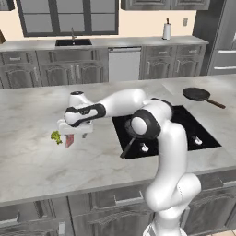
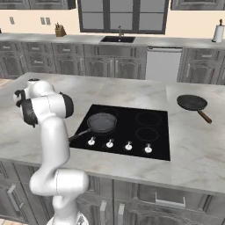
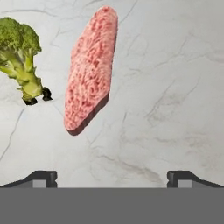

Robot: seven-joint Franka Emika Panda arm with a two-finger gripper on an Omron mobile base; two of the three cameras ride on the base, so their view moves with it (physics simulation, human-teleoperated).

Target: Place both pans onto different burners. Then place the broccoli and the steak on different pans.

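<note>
Hovering over the steak [image 3: 89, 70] on the counter [image 3: 175, 87], the gripper [image 3: 112, 177] has its fingers spread wide and empty. Broccoli [image 3: 19, 54] lies just beside. Next, I reckon, it must drop and centre over the meat.

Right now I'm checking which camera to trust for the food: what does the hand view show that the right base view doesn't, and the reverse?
Hand view alone: the broccoli and the steak lying apart on the marble counter, with the open pincer short of both. Right base view alone: the black cooktop, the black-handled pan on a burner, and the brown-handled pan on the counter right of the cooktop. Both share the marble counter.
</note>
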